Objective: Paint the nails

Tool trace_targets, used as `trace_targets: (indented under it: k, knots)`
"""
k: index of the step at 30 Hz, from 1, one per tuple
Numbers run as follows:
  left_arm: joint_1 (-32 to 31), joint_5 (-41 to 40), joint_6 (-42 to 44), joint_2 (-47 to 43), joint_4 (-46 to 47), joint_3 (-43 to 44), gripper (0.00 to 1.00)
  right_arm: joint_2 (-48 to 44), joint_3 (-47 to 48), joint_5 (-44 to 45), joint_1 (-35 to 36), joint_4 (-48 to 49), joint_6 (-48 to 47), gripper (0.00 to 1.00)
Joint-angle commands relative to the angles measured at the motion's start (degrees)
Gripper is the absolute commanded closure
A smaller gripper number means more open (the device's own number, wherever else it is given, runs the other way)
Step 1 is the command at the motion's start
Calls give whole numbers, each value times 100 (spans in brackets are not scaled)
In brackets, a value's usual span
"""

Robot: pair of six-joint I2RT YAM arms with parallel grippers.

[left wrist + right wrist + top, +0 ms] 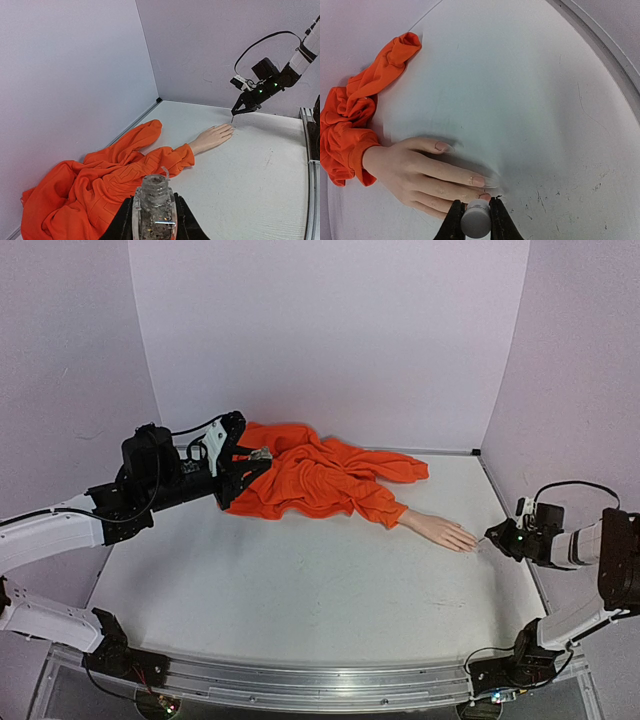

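A pale peach mannequin hand [441, 531] lies flat on the table, coming out of an orange sleeve [320, 480]. Its nails [478, 181] show in the right wrist view, the middle finger's nail right above my right gripper. My right gripper [476, 212] is shut on a white cap [476, 220] with a brush; the brush tip touches the fingertips [474, 543]. My left gripper [153, 215] is shut on a small clear open bottle [154, 200] with glittery contents, held above the orange cloth at the back left [235, 460].
The orange garment [85, 190] is bunched at the back of the table. Lilac walls [330, 330] close in the back and both sides. A metal rail [300, 685] runs along the near edge.
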Motion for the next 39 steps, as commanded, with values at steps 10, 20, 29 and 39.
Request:
trace_targets:
  k: [10,20,29,39]
  knots:
    - [26,99,-64,-33,348,99,100,112,231,-122,-9,153,44,100]
    - [26,106,-70,-37,346,99,100,158,248,-158,-9,177,47,100]
    - [26,93,-62,-48,347,88,100,192,265,-151,3,117,49,100]
    - [27,106,-57,-38,346,99,100,218,289,-117,6,75,47,100]
